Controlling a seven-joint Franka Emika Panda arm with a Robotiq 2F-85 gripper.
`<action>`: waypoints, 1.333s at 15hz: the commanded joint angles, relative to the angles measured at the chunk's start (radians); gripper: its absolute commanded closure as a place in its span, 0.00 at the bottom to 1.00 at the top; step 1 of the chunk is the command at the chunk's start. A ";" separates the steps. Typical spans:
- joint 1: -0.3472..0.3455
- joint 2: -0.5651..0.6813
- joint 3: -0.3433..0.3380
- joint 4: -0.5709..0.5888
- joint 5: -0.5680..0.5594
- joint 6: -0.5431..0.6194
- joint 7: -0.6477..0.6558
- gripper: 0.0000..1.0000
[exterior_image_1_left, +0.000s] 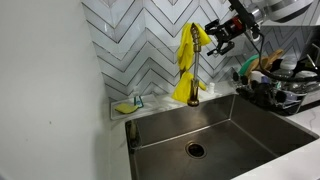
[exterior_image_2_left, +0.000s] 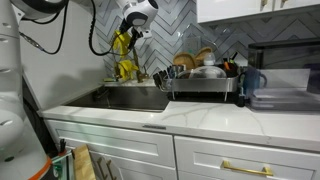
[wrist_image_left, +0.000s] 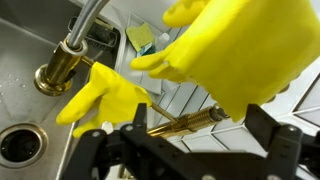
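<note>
A pair of yellow rubber gloves (exterior_image_1_left: 187, 62) hangs over a brass faucet (exterior_image_1_left: 196, 80) behind a steel sink (exterior_image_1_left: 225, 128). They also show in an exterior view (exterior_image_2_left: 124, 55). My gripper (exterior_image_1_left: 222, 33) is beside the top of the faucet, close to the gloves, and also shows in an exterior view (exterior_image_2_left: 135, 27). In the wrist view my gripper (wrist_image_left: 197, 142) is open and empty. The brass faucet neck (wrist_image_left: 185, 123) lies between its two fingers. One glove (wrist_image_left: 235, 45) hangs just beyond the fingers, and the other glove (wrist_image_left: 105, 95) hangs lower.
A dish rack (exterior_image_1_left: 278, 90) full of dishes stands beside the sink and also shows in an exterior view (exterior_image_2_left: 203, 78). A yellow-green sponge (exterior_image_1_left: 127, 106) lies on the back ledge. The drain (wrist_image_left: 18, 145) and faucet base (wrist_image_left: 58, 72) are below. The herringbone tile wall (exterior_image_1_left: 140, 40) is close behind.
</note>
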 joint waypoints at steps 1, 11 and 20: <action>-0.003 0.003 0.005 0.007 0.011 -0.002 -0.026 0.00; -0.007 0.050 0.032 0.032 0.160 -0.013 -0.143 0.00; -0.005 0.091 0.040 0.049 0.302 0.002 -0.206 0.67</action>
